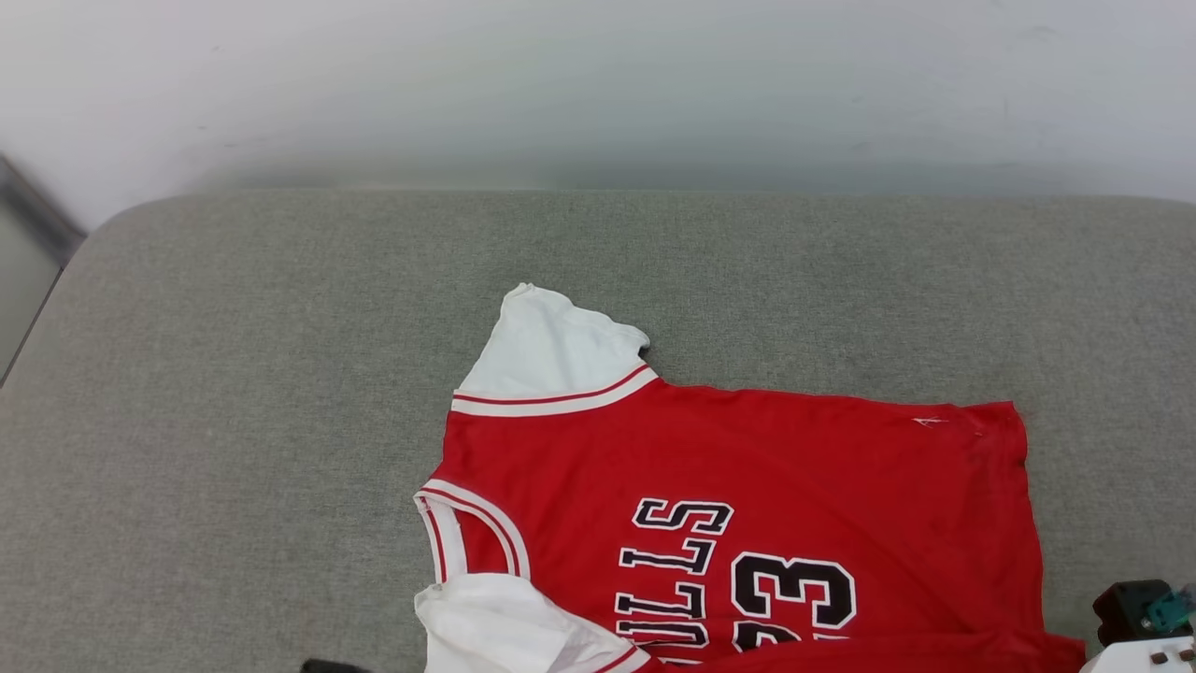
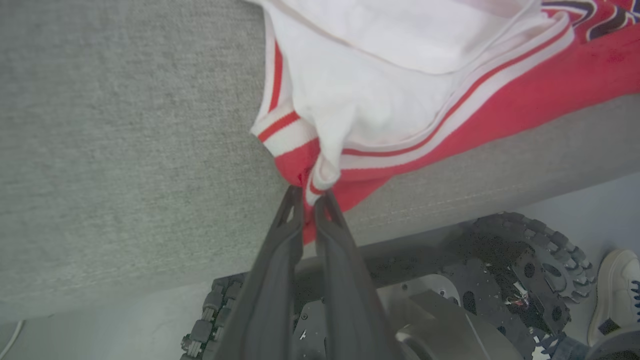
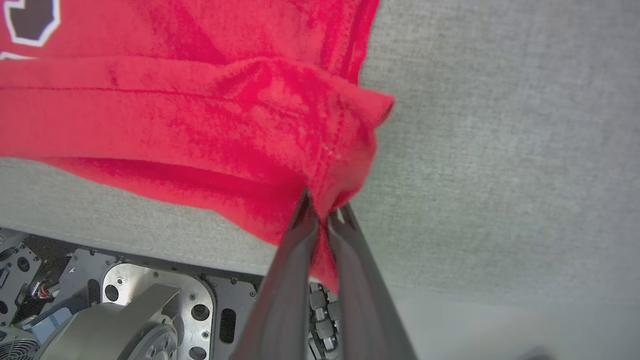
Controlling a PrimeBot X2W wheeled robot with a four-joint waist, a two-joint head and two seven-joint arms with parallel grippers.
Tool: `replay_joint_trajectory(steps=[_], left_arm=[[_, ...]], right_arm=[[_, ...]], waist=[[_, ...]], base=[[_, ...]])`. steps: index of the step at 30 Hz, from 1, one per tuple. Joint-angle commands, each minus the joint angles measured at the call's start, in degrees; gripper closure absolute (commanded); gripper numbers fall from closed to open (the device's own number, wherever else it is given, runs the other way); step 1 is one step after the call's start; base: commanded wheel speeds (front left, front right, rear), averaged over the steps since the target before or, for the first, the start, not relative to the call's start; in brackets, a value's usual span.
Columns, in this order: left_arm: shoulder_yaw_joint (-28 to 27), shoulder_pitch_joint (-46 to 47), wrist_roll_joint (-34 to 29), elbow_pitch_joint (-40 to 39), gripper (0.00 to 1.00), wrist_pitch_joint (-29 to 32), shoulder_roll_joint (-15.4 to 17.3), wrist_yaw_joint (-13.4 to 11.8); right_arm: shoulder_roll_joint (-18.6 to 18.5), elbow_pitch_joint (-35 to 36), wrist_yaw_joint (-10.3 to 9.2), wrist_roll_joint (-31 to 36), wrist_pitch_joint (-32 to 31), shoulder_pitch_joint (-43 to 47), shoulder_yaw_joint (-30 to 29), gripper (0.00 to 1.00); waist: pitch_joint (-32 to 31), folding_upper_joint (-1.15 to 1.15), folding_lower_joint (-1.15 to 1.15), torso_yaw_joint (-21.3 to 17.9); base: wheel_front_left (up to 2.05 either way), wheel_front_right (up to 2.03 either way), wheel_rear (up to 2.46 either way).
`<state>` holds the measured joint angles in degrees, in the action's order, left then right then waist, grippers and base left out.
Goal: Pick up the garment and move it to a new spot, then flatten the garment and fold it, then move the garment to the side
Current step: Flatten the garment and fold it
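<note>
1. Red and white on grey: the garment (image 1: 747, 467) lies front up on the bench (image 1: 234, 374), at the near edge and a little right of the middle.
2. Its collar end faces the bench's left edge and its hem faces the right edge.
3. One white sleeve (image 1: 551, 346) sticks out flat toward the far edge. The other sleeve (image 1: 495, 622) is crumpled at the near edge.
4. The black, white-outlined lettering (image 1: 673, 561) and the number 23 (image 1: 794, 589) run sideways, and their near side is covered by a fold of red cloth.
5. Over to the left gripper (image 2: 310, 192): its fingers are pinched together on a bunch of striped trim, white sleeve and red cloth, right at the bench's near edge.
6. The right gripper (image 3: 322, 200) is clamped the same way, fingers tight on the red hem corner, which puckers up around the tips.
7. The near strip of the garment stays just inside the bench's near edge between the two grips.
8. Below that edge sits the robot's metal base (image 2: 450, 300) with a dark toothed wheel (image 2: 540, 265), and a white shoe (image 2: 617, 290) stands on the floor beside it.
</note>
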<state>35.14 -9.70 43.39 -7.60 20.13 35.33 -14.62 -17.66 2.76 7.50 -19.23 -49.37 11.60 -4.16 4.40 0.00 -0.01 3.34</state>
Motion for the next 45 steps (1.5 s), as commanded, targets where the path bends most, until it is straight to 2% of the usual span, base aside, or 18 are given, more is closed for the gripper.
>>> replay_joint_trajectory(steps=[1,6,7,8,9,10,13,16,24,29,34,40,43,45], left_arm=[[-1.2,1.5,0.0,0.7,1.0,-2.0,-0.7,0.1],[-1.8,2.6,-0.4,2.9,1.0,-3.6,-0.4,0.9],[-1.6,2.8,-0.4,3.2,1.0,-3.5,-0.4,1.2],[-1.6,2.9,-0.3,3.4,0.4,-3.6,-0.4,1.2],[-1.7,2.9,-0.2,3.6,0.02,-4.0,-0.6,1.3],[-2.0,2.8,0.4,3.7,0.0,-4.3,-1.0,1.2],[-3.7,3.3,1.0,3.0,0.0,-7.4,-1.6,2.2],[-6.0,4.1,0.3,2.6,0.0,-12.4,-2.4,2.1],[-10.7,9.0,-5.9,0.3,0.0,-28.5,-3.6,3.0],[-11.3,13.1,-8.3,0.8,0.0,-31.6,-4.0,3.1],[-10.8,19.7,-9.2,3.1,0.0,-28.3,-2.4,5.1],[-9.1,33.7,-10.0,8.6,0.0,-18.8,1.3,11.2],[-7.7,40.2,-7.5,12.2,0.0,-11.4,2.2,15.6],[-7.5,44.5,-6.2,14.8,0.0,-6.7,3.2,17.5]], right_arm=[[0.3,-0.5,-0.02,0.4,0.8,-1.0,-0.8,1.0],[-0.4,-1.2,-0.03,1.9,2.1,-1.7,-1.5,1.0],[0.0,-1.2,-0.03,2.0,2.8,-2.1,-1.8,0.47],[0.5,-1.2,-0.03,2.0,3.6,-2.4,-2.0,0.0],[0.9,-1.3,-0.03,1.9,4.2,-2.5,-2.0,0.0],[1.2,-1.1,-0.02,1.6,4.8,-2.5,-1.9,0.0],[1.3,0.1,-0.02,0.8,7.5,-3.7,-2.1,0.0],[1.3,1.4,-0.02,0.8,12.4,-4.5,-2.5,0.0],[2.4,5.3,-0.02,1.5,29.9,-8.8,-2.0,0.0],[2.9,5.7,-0.02,2.8,38.7,-11.0,-0.4,0.0],[3.8,5.7,-0.02,3.7,41.5,-12.8,1.4,0.0],[5.0,5.6,-0.02,4.7,43.3,-15.9,3.5,0.0],[5.4,5.2,-0.02,4.1,43.2,-17.2,5.0,0.0],[5.2,4.8,-0.02,4.1,43.6,-18.4,5.9,0.0]], waist=[[0.1,0.0,0.01,0.0],[0.2,0.0,0.01,0.2],[0.2,0.0,0.01,0.2],[0.1,0.0,0.01,0.2],[0.0,0.0,0.01,0.2],[-0.2,0.0,0.01,0.2],[-0.9,0.0,0.01,0.1],[-1.5,0.0,0.01,0.0],[-1.4,0.0,0.01,-1.2],[0.2,0.0,0.01,-2.9],[3.6,0.0,0.01,-5.7],[8.6,0.0,0.01,-10.3],[11.4,0.0,0.01,-12.6],[13.2,0.0,0.01,-14.1]], base=[[0.0,0.0,0.0],[0.0,0.0,0.0],[0.0,0.0,0.0],[0.0,0.0,0.0],[0.0,0.0,0.0],[0.0,0.0,0.0],[0.0,0.0,0.0],[0.0,0.0,0.0],[0.0,0.0,0.0],[0.0,0.0,0.0],[0.0,0.0,0.0],[0.0,0.0,0.0],[0.0,0.0,0.0],[0.0,0.0,0.0]])
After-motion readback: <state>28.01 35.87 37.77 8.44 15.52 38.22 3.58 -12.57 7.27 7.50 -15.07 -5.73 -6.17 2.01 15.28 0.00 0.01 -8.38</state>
